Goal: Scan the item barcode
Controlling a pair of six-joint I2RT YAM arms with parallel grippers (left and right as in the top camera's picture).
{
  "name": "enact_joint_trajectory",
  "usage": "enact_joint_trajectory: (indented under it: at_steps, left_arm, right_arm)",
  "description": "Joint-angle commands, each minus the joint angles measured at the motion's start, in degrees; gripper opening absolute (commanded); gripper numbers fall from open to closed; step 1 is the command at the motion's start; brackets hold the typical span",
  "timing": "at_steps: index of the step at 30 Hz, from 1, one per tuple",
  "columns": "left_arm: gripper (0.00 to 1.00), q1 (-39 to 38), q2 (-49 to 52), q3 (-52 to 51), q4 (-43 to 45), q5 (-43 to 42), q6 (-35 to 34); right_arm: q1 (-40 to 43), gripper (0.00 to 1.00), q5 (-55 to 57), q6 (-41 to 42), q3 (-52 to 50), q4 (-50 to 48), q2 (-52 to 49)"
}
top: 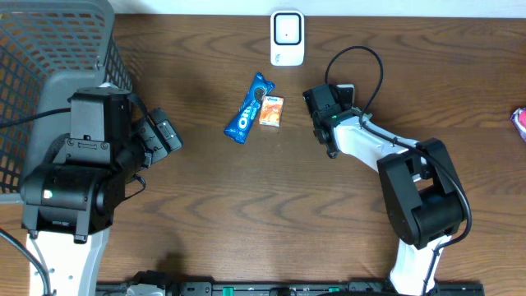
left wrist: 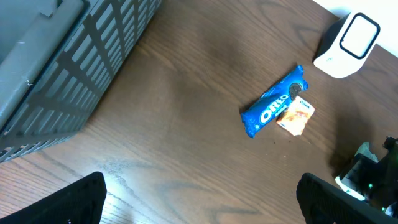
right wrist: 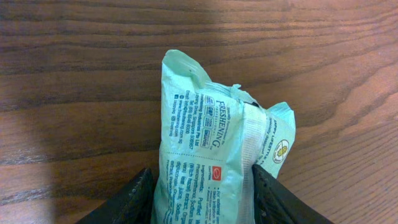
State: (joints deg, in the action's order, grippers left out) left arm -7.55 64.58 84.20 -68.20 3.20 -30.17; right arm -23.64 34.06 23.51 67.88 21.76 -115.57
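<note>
At middle left the left fingers (left wrist: pixel 68 202) gape wide and empty, standing clear. Right of centre the right fingers (right wrist: pixel 134 199) stand part open around a mint-green packet (right wrist: pixel 205 155), likely to bring its barcode to the white scanner (top: pixel 288 37) at top centre.

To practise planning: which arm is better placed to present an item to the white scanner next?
Right. The right gripper is part open around a mint-green packet, close beside the white scanner. The left gripper stands open and empty by the basket, farther from the scanner.
</note>
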Motion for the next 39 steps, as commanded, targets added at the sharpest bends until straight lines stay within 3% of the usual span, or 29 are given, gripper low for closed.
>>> enact_joint_trajectory:
  at_steps: [1,3,7,12,19,25,35,39]
  left_arm:
    - [0.98,0.26,0.15,0.42,-0.15,0.70,0.13]
    - [0.98,0.26,0.15,0.42,-0.15,0.70,0.13]
    - [0.98,0.26,0.15,0.42,-0.15,0.68,0.13]
    - [0.98,0.26,0.15,0.42,-0.15,0.70,0.13]
    - [0.98,0.26,0.15,0.42,-0.15,0.70,0.13]
    - [0.98,0.26,0.15,0.42,-0.15,0.70,0.13]
    - [0.98,0.26,0.15,0.42,-0.15,0.70,0.13]
    - [0.98,0.26,0.15,0.42,-0.15,0.68,0.13]
  right_arm:
    - [0.11,0.46,-2.12,2.56,0.42,0.85,-3.26]
    - [0.26,0.40,-2.73,2.80,0.42,1.03,-3.30]
    - [0.17,0.16,-3.48,2.78,1.14,1.16,-3.10]
    - [0.17,0.01,-9.84,2.58,5.44,4.00,-2.93]
    - [0.76,0.01,-35.58,2.56,13.57,3.78,-2.71]
    - [2.19,0.01,-58.55,2.12,15.02,-4.31,-2.71]
    - [8.02,0.01,-66.40,7.80,10.01,-6.21,-2.73]
    - [9.97,0.01,-71.38,9.16,3.56,-12.59,-2.73]
